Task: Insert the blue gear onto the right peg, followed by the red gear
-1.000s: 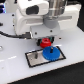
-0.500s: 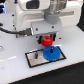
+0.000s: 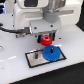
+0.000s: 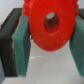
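The blue gear already sat on the plate; the gripper clamped the red gear above it, uninserted.

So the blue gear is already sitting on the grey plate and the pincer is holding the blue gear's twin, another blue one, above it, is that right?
Not quite. The gear in the pincer is red, not blue: the wrist view shows the red gear clamped between the pads. The rest holds: in the exterior view the blue gear sits on the grey plate, below it.
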### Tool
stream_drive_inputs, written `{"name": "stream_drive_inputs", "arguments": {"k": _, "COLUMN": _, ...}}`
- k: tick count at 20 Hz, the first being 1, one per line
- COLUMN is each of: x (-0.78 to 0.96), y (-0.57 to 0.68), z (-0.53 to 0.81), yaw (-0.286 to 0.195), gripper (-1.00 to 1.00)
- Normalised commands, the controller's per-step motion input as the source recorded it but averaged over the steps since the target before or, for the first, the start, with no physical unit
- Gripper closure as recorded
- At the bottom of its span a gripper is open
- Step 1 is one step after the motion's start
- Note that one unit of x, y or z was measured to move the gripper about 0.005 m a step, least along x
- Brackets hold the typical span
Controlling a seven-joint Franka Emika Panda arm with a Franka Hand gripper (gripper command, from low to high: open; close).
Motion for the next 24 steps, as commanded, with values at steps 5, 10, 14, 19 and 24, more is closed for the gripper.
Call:
{"name": "stream_drive_inputs", "arguments": {"k": 5, "x": 0.51, "y": -0.13, "z": 0.39, "yaw": 0.000, "gripper": 1.00}}
{"name": "stream_drive_inputs", "arguments": {"k": 10, "x": -0.20, "y": 0.19, "z": 0.21, "yaw": 0.000, "gripper": 1.00}}
{"name": "stream_drive_inputs", "arguments": {"k": 14, "x": -0.30, "y": 0.07, "z": 0.25, "yaw": 0.000, "gripper": 1.00}}
{"name": "stream_drive_inputs", "arguments": {"k": 19, "x": 0.33, "y": -0.08, "z": 0.27, "yaw": 0.000, "gripper": 1.00}}
{"name": "stream_drive_inputs", "arguments": {"k": 24, "x": 0.64, "y": -0.15, "z": 0.37, "yaw": 0.000, "gripper": 1.00}}
